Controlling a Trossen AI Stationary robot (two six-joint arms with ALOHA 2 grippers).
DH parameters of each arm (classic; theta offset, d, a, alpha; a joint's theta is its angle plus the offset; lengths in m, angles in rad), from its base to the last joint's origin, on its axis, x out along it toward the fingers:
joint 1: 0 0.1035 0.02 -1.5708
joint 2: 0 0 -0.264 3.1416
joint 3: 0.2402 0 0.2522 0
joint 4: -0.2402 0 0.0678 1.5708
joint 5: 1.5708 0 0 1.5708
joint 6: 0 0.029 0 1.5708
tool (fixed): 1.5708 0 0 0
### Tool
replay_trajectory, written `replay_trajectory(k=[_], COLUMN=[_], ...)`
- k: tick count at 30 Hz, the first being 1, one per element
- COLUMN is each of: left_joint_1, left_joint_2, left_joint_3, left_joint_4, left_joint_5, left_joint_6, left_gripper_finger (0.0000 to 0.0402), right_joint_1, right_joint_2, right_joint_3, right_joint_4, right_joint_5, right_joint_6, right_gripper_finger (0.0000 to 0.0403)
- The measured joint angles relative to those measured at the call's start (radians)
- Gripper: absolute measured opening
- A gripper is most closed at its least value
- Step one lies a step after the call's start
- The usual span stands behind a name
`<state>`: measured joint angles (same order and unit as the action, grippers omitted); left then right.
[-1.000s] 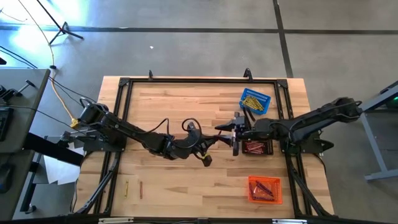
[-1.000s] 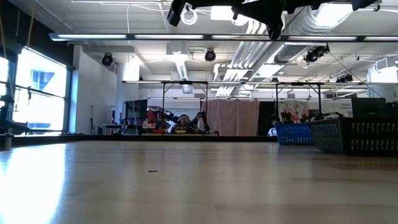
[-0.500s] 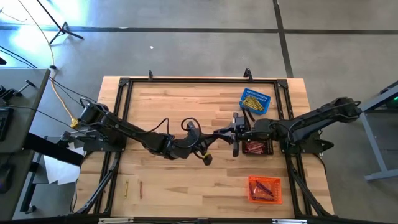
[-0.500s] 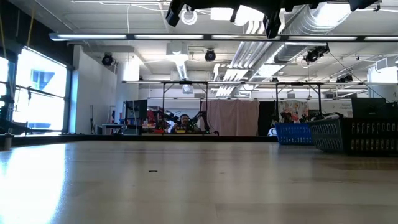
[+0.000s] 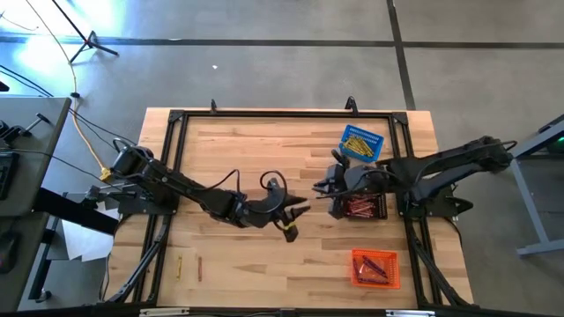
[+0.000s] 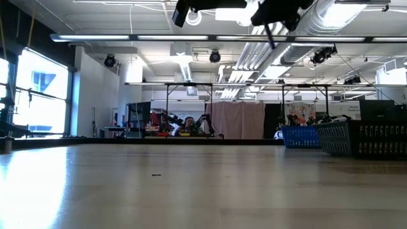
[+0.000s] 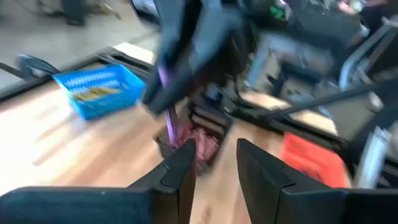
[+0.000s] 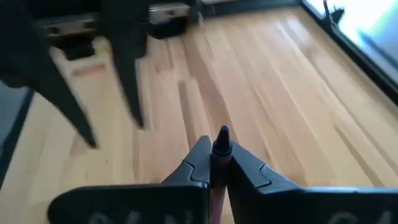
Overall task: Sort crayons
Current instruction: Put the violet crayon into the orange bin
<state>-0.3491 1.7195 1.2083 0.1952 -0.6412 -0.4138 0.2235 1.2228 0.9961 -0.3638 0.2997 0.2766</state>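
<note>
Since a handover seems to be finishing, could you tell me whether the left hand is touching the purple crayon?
Apart: the left wrist view shows the left hand open, with the purple crayon beyond its fingertips, held by the right hand.

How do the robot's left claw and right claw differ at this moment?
The left claw is open and empty; the right claw is shut on a purple crayon. The left claw is over the table's middle; the right claw is by the black basket. Both hang above the table, facing each other.
</note>
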Motion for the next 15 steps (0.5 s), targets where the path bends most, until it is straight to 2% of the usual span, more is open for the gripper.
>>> replay_trajectory(k=[3, 6, 11, 15], left_joint_1=[-0.008, -0.019, -0.041, -0.049], left_joint_2=[0.0, 0.0, 0.0, 0.001], left_joint_3=[0.0, 0.0, 0.0, 0.0], left_joint_4=[-0.025, -0.06, -0.122, -0.147], left_joint_5=[0.054, 0.072, 0.054, 0.052], left_joint_6=[-0.013, -0.027, -0.031, -0.031], left_gripper_finger=[0.0105, 0.0105, 0.0105, 0.0105], right_joint_1=[0.03, 0.084, 0.25, 0.386], right_joint_2=[-0.002, -0.002, 0.003, 0.02], right_joint_3=[0.088, 0.123, 0.061, -0.021], right_joint_4=[-0.22, -0.395, -0.409, -0.395], right_joint_5=[0.005, -0.077, -0.188, -0.329], right_joint_6=[0.093, 0.221, 0.39, 0.568], right_gripper_finger=[0.0011, 0.0011, 0.0014, 0.0018])
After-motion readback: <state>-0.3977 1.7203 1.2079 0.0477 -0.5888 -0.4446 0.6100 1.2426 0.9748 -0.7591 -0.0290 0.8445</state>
